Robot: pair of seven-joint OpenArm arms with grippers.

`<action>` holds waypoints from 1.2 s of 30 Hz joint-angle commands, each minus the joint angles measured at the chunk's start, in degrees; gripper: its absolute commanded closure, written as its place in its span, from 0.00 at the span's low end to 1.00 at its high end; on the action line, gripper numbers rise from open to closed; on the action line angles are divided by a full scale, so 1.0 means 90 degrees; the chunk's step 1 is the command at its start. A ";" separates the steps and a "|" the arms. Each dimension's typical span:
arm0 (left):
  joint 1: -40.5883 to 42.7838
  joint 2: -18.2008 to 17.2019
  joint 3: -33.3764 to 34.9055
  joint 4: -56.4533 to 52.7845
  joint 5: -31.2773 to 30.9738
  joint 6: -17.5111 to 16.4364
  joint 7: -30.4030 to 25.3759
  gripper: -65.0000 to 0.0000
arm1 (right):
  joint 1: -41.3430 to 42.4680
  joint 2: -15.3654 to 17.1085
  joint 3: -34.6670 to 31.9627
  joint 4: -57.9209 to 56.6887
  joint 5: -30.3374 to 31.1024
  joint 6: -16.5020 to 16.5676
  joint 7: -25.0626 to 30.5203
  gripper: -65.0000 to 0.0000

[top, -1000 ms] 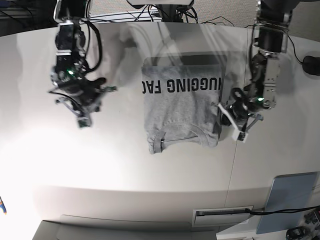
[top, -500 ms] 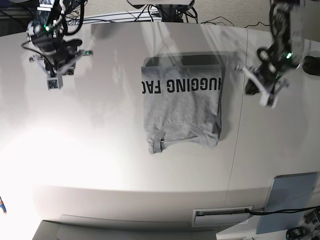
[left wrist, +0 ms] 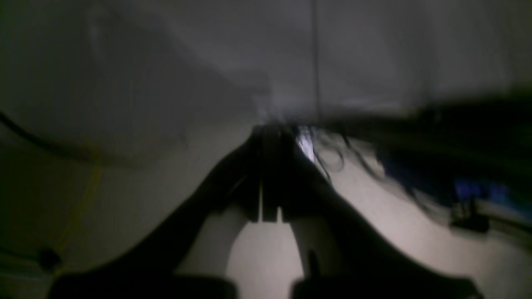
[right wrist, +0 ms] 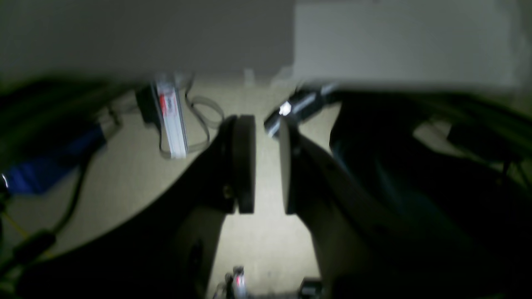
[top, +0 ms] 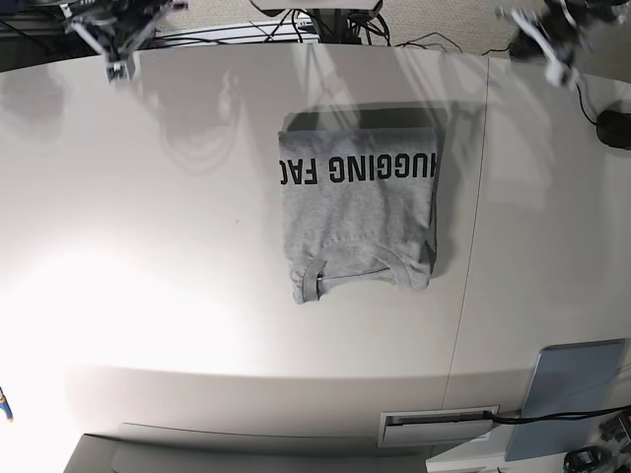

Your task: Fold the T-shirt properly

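The heather-grey T-shirt (top: 360, 202) lies folded into a neat rectangle in the middle of the white table (top: 177, 246). Black lettering runs across its far part and the ribbed neck faces the near edge. Both arms are pulled back to the table's far corners, well away from the shirt. My left gripper (top: 557, 54) is blurred at the top right; in its wrist view the left gripper (left wrist: 268, 178) has its fingers pressed together with nothing in them. My right gripper (top: 113, 54) is at the top left; in its wrist view the right gripper (right wrist: 266, 162) shows a narrow empty gap.
Cables (top: 325, 25) run behind the far table edge. A black object (top: 616, 128) sits at the right edge. A grey-blue panel (top: 567, 394) lies at the near right corner beside a slot (top: 439, 426). A seam (top: 473, 227) runs down the table right of the shirt.
Both arms have drawn back from beside the shirt to the far corners. The shirt has not moved, and neither gripper's opening has changed.
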 commanded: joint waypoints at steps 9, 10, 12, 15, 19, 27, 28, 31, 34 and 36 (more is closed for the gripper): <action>-0.0189 0.0488 -0.0046 -0.2380 0.0158 -0.0583 -0.0131 0.95 | -0.0527 0.0049 0.0029 -0.1664 -0.0194 0.0002 0.1236 0.84; -0.0313 0.0498 -0.0049 -0.2730 0.0194 -0.0585 -0.0187 0.93 | -0.0425 0.0051 0.0029 -0.1999 -0.0289 0.0027 0.1367 0.84; -0.0576 0.0529 -0.0049 -0.3412 0.0500 -0.0721 -0.0478 0.90 | -0.0138 0.0061 0.0029 -0.2718 -0.0488 0.0153 0.1557 0.84; -0.1001 0.0561 -0.0049 -0.4418 0.1185 -0.0847 -0.1078 0.90 | 0.0435 0.0131 0.0029 -0.3927 -0.0554 0.0410 0.1688 0.84; -0.1615 0.0583 -0.0049 -0.5690 0.2033 -0.0792 -0.1906 0.90 | 0.1379 0.0335 0.0029 -0.5782 -0.0556 0.0731 0.1974 0.84; -0.2968 0.0692 -0.0049 -0.7626 0.3060 -0.0338 -0.2467 0.90 | 0.3298 0.0850 0.0024 -0.9420 -0.0648 0.1180 0.3415 0.84; -0.3126 0.0748 -0.0049 -0.7779 0.3218 -0.0206 -0.2489 0.90 | 0.3504 0.0894 0.0024 -0.9751 -0.0714 0.1214 0.3657 0.84; -0.3594 0.1001 -0.0049 -0.8196 0.3852 0.0294 -0.2698 0.90 | 0.4080 0.0933 0.0024 -1.0518 -0.1161 0.1217 0.4279 0.84; -0.4014 0.1217 -0.0049 -0.8624 0.4223 0.0804 -0.2754 0.90 | 0.4503 0.0930 0.0024 -1.0921 -0.1321 0.1214 0.4481 0.84; -0.4243 0.1270 -0.0049 -0.8908 0.4303 0.0954 -0.2834 0.90 | 0.4680 0.0920 0.0024 -1.1028 -0.1316 0.1217 0.4522 0.84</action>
